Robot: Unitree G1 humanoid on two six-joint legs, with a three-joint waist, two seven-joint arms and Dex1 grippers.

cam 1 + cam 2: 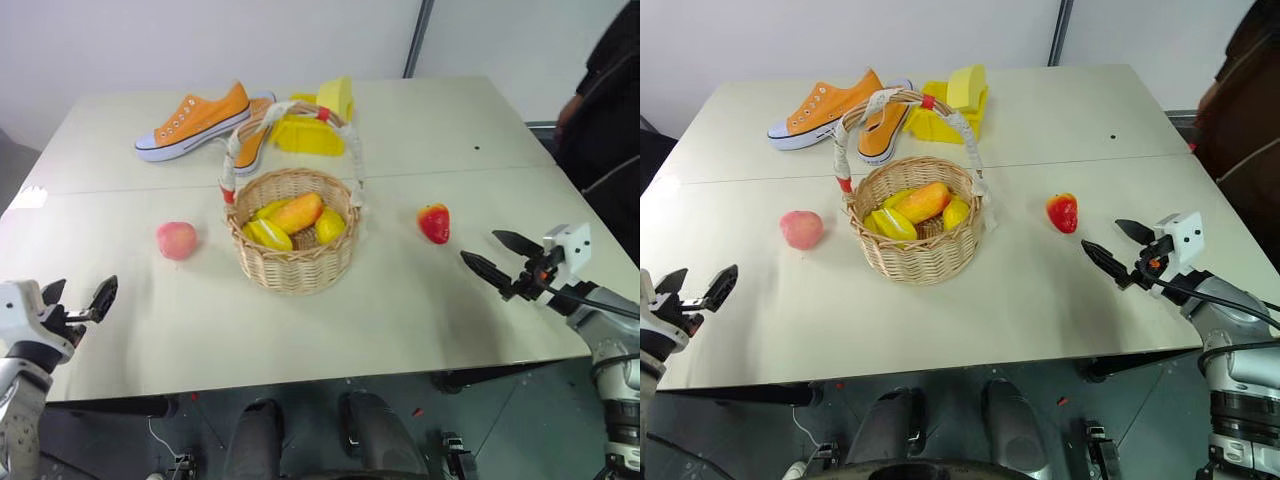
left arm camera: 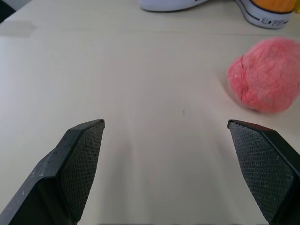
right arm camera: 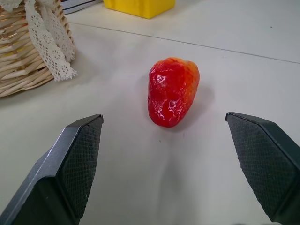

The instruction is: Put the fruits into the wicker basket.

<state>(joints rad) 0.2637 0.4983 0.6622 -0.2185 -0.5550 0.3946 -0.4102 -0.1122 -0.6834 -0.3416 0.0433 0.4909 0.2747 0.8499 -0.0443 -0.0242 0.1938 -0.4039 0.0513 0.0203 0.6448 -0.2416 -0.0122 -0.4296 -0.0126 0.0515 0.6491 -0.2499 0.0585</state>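
Both our grippers, left (image 1: pixel 80 300) and right (image 1: pixel 497 255), gape wide and empty. The peach (image 1: pixel 176 240) lies left of the basket (image 1: pixel 292 262), the red fruit (image 1: pixel 434 222) right. Either could roll away if we clip it off-centre.

Left gripper (image 1: pixel 78 297) low at the near left edge of the tabletop (image 1: pixel 420 300) — jaws spread wide, nothing between them. Right gripper (image 1: pixel 494 254) over the near right side, aimed inward toward the middle — jaws likewise wide apart and empty, wrist roughly level.
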